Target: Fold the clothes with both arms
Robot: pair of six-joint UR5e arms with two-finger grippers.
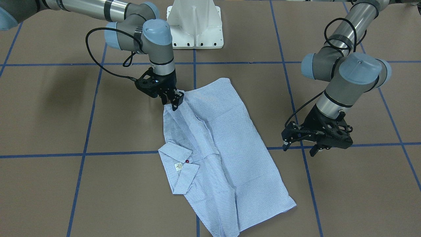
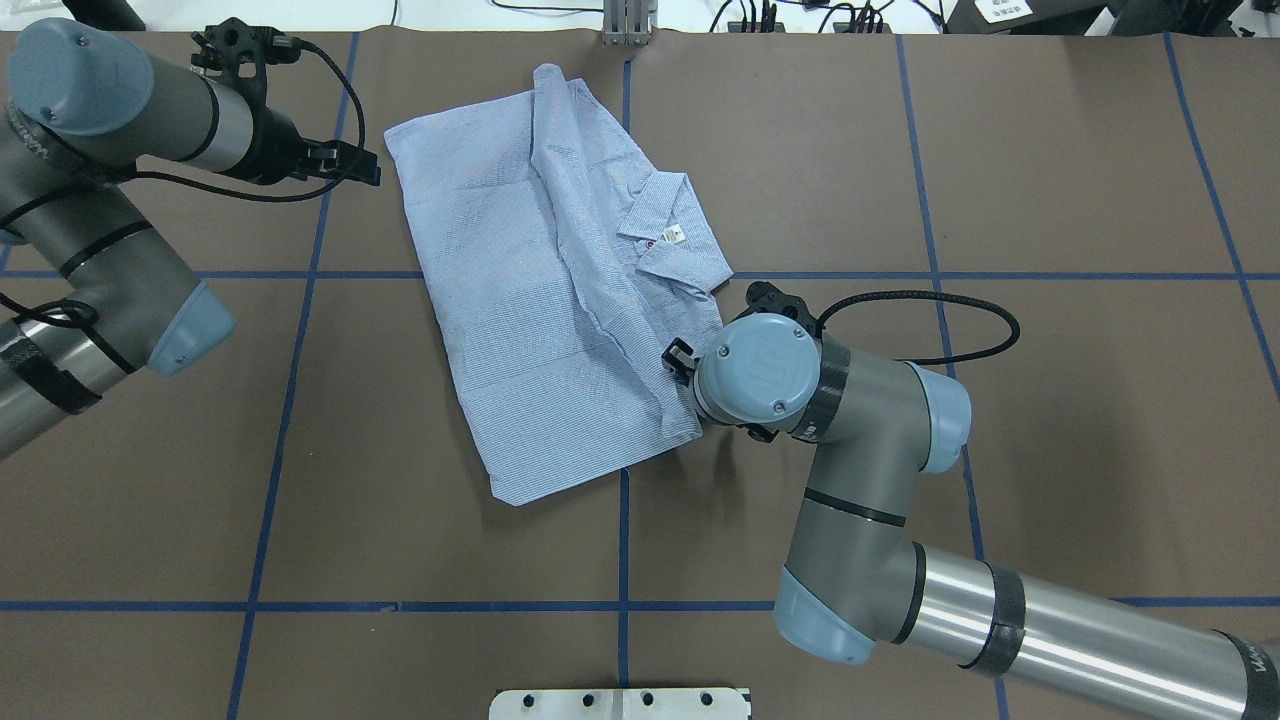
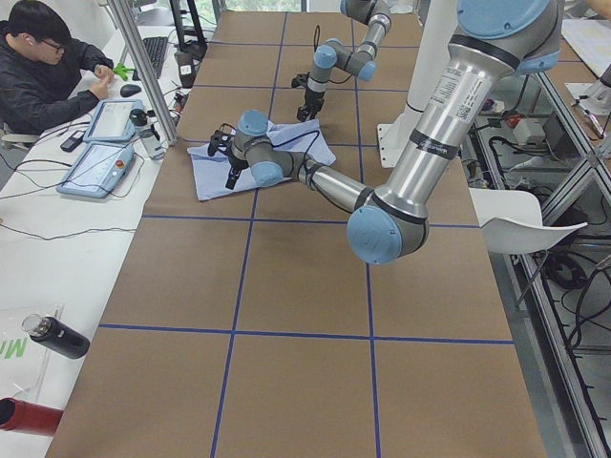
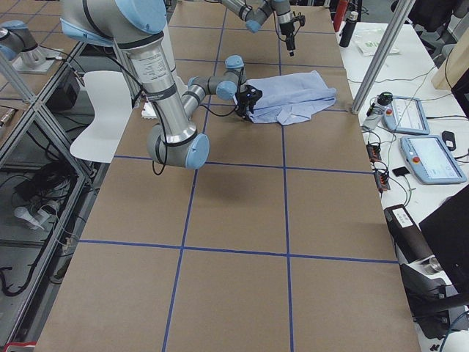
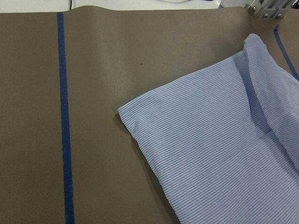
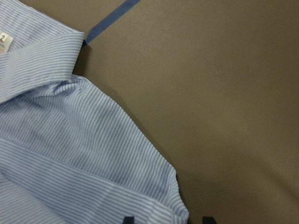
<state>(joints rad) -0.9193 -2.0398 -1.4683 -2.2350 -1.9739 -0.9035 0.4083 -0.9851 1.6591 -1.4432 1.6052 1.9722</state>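
The shirt (image 1: 227, 141) lies flat, partly folded. One corner sits between the parted fingers of our right gripper (image 1: 176, 101), probably for a pinch. Our left gripper (image 1: 300, 148), fingers spread and empty, hovers beside the opposite edge, apparently awaiting the fold.

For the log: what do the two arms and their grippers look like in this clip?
Both the left arm and right arm are silver-grey tubes with light blue joint caps and black bands. The left gripper and right gripper are black, two-fingered, with open-frame bodies. A black cable loops from each wrist. Lettering on the tubes is too small to read.
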